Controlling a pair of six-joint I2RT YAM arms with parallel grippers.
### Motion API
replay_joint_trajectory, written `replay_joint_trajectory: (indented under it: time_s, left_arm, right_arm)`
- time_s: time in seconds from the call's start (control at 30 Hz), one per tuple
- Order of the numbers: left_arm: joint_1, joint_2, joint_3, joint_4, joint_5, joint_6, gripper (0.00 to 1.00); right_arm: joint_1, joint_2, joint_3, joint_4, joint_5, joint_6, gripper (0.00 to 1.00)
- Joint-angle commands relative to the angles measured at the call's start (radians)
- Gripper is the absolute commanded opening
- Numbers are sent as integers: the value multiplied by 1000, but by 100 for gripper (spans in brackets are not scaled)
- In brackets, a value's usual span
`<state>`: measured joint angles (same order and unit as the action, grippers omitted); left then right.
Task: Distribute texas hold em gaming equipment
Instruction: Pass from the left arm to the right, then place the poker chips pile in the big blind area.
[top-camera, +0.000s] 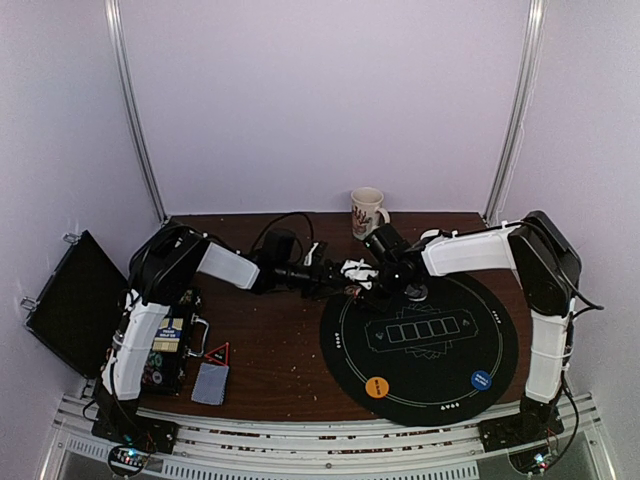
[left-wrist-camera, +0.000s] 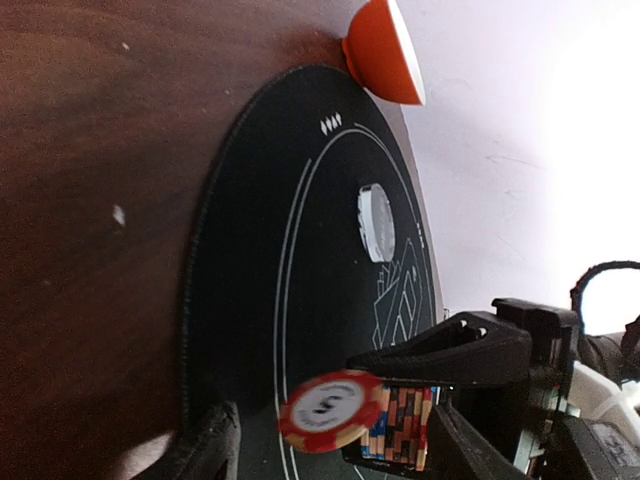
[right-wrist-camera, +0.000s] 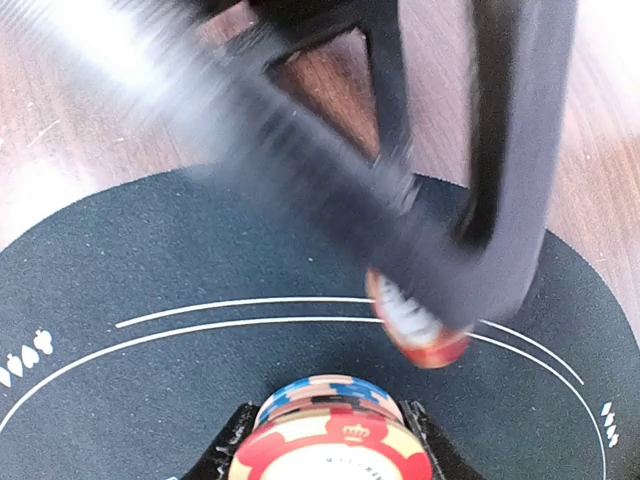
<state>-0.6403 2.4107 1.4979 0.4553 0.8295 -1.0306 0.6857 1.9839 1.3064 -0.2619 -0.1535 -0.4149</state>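
Note:
My right gripper is shut on a short stack of red, blue and cream poker chips, held low over the black round mat. My left gripper meets it tip to tip and is open. A single red-and-white chip is blurred between the left fingers and touches neither one. In the right wrist view that chip is tilted just above the mat. A clear-grey button, an orange button and a blue button lie on the mat. Grey-blue cards lie at the front left.
A white patterned mug stands at the back behind both grippers. A small red triangle lies beside the cards. A chip tray and an open black case sit at the far left.

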Motion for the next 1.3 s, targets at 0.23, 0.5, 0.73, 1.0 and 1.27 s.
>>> replay_joint_trajectory:
  time_s: [0.23,0.5,0.73,1.0,1.27]
  left_arm:
    - [34,-28,-32,-81,-77,84,66]
    - [40,-93,126,-531,-369,468,66]
    - [75,-140,160,-694,-487,529,66]
    - [115,-251,45,-720,-544,570,66]
    - [123,-322,2,-747,-592,608,67]
  right_arm:
    - [0,-7,48,-30,-20,4,0]
    - [3,-117,14,-92,-37,62,0]
    - [81,-257,-93,-99,-6,142,0]
    - [270,-327,-223,-39,56,212,0]
    - [392,-225,-230,22,95,233,0]
